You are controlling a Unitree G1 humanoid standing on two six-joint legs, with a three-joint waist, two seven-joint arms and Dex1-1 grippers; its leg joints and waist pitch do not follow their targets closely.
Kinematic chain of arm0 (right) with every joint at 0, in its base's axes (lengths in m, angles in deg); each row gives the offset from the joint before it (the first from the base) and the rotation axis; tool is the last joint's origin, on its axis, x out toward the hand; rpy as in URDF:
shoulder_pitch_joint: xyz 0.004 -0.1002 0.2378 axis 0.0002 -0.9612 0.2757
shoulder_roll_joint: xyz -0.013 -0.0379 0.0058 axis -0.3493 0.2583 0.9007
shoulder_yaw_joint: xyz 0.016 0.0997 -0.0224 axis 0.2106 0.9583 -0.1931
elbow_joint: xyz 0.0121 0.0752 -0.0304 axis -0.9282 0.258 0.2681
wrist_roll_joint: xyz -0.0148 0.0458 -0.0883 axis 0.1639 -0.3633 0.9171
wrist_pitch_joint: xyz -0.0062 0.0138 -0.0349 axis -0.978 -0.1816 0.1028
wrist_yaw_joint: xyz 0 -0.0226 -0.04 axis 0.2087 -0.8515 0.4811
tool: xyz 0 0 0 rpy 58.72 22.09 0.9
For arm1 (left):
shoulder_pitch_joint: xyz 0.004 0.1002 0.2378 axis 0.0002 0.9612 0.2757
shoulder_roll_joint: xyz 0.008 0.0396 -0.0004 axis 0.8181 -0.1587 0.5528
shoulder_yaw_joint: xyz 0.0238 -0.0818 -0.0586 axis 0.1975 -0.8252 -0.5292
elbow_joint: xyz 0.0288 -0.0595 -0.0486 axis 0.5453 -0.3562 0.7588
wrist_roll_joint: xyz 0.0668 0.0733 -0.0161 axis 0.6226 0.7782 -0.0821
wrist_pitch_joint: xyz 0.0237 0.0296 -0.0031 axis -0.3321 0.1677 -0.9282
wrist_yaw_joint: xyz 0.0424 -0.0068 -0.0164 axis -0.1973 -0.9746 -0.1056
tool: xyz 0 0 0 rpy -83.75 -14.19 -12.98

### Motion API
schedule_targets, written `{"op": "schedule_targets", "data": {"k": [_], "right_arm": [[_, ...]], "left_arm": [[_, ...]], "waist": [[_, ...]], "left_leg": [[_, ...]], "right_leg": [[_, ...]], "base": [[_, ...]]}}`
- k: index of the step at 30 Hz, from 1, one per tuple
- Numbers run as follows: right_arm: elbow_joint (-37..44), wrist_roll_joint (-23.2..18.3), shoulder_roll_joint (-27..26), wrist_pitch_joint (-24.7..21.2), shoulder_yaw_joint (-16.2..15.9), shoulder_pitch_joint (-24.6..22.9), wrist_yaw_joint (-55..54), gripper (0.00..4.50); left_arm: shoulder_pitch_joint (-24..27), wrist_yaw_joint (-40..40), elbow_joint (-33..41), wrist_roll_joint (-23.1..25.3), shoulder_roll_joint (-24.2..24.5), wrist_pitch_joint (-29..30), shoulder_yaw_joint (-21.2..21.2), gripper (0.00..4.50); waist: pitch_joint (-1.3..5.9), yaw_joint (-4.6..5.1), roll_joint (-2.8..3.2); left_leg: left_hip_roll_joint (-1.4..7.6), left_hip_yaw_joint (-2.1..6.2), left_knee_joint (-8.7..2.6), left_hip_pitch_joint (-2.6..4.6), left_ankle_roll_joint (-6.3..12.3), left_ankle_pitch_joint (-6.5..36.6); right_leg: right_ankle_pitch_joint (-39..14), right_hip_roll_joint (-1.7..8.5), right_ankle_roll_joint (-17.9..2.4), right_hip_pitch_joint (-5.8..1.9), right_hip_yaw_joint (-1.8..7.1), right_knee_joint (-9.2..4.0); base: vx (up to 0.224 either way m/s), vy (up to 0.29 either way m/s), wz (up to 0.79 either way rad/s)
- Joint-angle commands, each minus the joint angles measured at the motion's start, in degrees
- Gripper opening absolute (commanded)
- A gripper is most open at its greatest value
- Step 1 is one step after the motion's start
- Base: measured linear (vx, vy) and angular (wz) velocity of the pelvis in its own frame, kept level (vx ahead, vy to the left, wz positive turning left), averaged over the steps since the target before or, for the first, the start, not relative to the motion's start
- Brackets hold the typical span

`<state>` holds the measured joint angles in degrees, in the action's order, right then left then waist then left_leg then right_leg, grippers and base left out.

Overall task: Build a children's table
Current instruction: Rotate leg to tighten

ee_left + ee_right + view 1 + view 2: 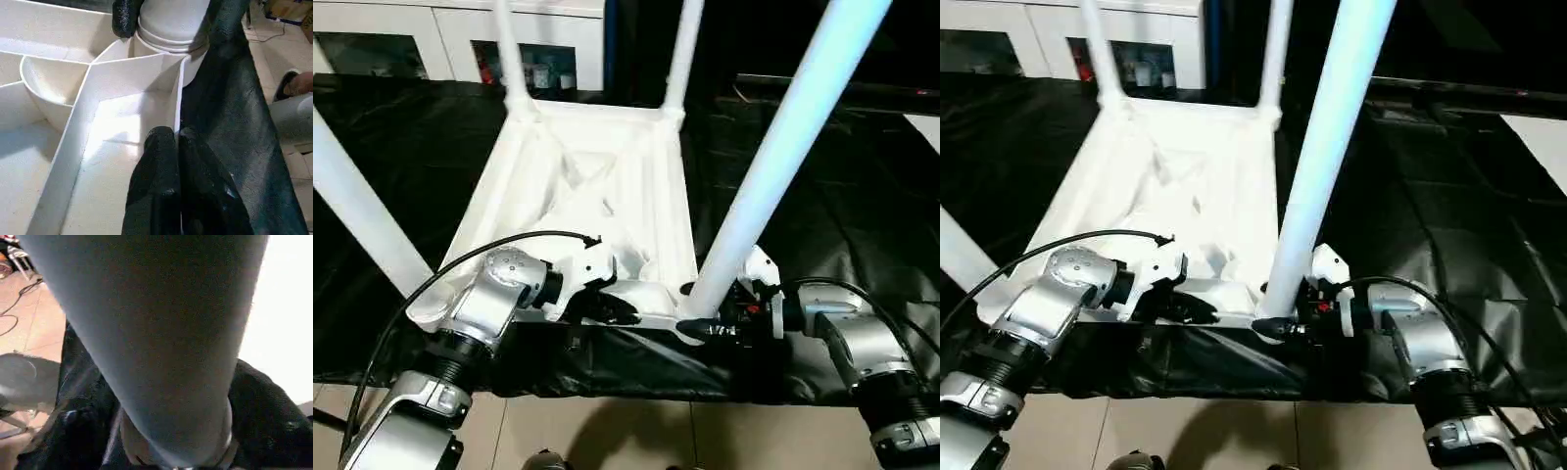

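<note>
The table top (597,196) lies upside down on a black sheet (822,215), its ribbed underside facing up. All four legs stand in its corner sockets: two far legs (683,54) rise at the corners away from the robot, one leg (357,211) rises from the near corner on the robot's left, and the near right leg (783,137) stands tall in the corner nearest the right arm.

The right gripper (710,328) sits at the base of the near right leg, its black fingers spread on either side of the leg just above the socket; whether they press on it cannot be told. The left gripper (607,311) is at the top's near edge, between the two near legs, with its fingers (164,196) closed together against the thin rim wall.

The left wrist view adds what the head views lack: the inner ribs of the top, a curved socket wall (46,93), and the leg's ringed foot seated in its corner, with a black finger of the right gripper beside it. It also shows a shoe (288,85) on the floor beyond the sheet. The right wrist view looks down along the leg from close by.

Past the far edge of the top stand white cabinets (460,39) with glass doors. Pale floor tiles (607,436) show below the near edge of the sheet.
</note>
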<state>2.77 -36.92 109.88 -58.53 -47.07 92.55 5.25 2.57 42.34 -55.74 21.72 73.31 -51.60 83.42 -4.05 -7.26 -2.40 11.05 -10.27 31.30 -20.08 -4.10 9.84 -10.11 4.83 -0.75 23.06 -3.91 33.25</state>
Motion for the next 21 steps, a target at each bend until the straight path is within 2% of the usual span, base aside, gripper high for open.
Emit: {"op": "schedule_targets", "data": {"k": [1,10,12,16,17,19,20,21], "right_arm": [[1.19,0.37,-1.80,-0.78,-7.51,-2.03,5.83,3.02],[2.68,-0.97,-2.64,-2.25,-6.94,-3.04,5.57,2.59],[2.99,-1.72,-3.78,-2.45,-5.82,-3.79,3.63,2.56],[1.72,-1.91,-6.30,-2.07,-3.71,-3.73,-1.51,2.55],[-0.29,-1.83,-9.27,-3.36,-1.45,-2.90,-8.11,2.54],[-1.63,-1.62,-11.26,-3.96,-0.09,-2.33,-12.52,2.54],[-3.93,-0.57,-13.78,-3.59,1.33,-1.30,-18.76,2.54],[-5.34,0.31,-15.15,-2.30,1.92,-0.71,-22.20,2.54]], "left_arm": [[-1.11,-1.66,-1.57,-0.49,-1.33,0.12,0.67,0.00],[-0.25,-1.60,-1.14,-1.40,-1.58,0.28,0.54,0.00],[0.59,-2.79,-0.05,-1.95,-1.90,0.99,0.03,0.00],[1.46,-5.44,1.14,-2.02,-2.86,2.01,-0.64,0.00],[1.89,-8.21,1.63,-1.67,-4.15,2.66,-0.97,0.00],[2.08,-10.02,1.62,-1.32,-5.03,2.87,-1.05,0.00],[1.99,-12.48,1.05,-0.57,-6.21,2.81,-1.01,0.00],[1.82,-14.16,0.64,-0.11,-7.02,2.84,-1.07,0.00]], "waist": [[2.69,-0.11,-0.72],[2.74,-0.50,-0.69],[2.68,-0.71,-0.60],[2.59,-0.54,-0.78],[2.37,-0.33,-0.81],[2.24,0.34,-0.73],[2.18,0.68,-0.75],[1.91,1.58,-0.63]], "left_leg": [[2.44,0.21,-3.11,0.03,5.53,9.66],[2.50,0.19,-3.09,0.10,5.45,9.57],[2.57,0.24,-3.17,0.06,5.20,9.89],[2.50,0.26,-3.31,-0.04,4.75,10.61],[2.51,0.41,-3.61,-0.05,3.98,12.04],[2.34,0.81,-3.96,-0.07,2.58,14.43],[2.32,0.89,-4.03,-0.13,2.13,15.11],[2.22,1.25,-4.30,-0.15,0.78,17.34]], "right_leg": [[-13.10,3.80,-12.45,-2.63,2.54,-3.28],[-13.20,3.80,-12.37,-2.62,2.52,-3.25],[-13.65,3.83,-12.21,-2.61,2.56,-3.29],[-15.33,3.86,-11.67,-2.56,2.56,-3.49],[-19.20,4.08,-10.71,-2.37,2.65,-3.87],[-25.15,4.31,-9.04,-2.35,2.59,-4.42],[-26.61,4.35,-8.56,-2.28,2.59,-4.58],[-31.42,4.41,-6.90,-2.10,2.43,-5.12]], "base": [[0.000,0.000,0.00],[0.000,0.000,0.00],[0.000,0.000,0.00],[0.000,0.000,0.00],[0.000,0.000,0.00],[0.000,0.000,0.00],[0.000,0.000,0.00],[0.000,0.000,0.00]]}}
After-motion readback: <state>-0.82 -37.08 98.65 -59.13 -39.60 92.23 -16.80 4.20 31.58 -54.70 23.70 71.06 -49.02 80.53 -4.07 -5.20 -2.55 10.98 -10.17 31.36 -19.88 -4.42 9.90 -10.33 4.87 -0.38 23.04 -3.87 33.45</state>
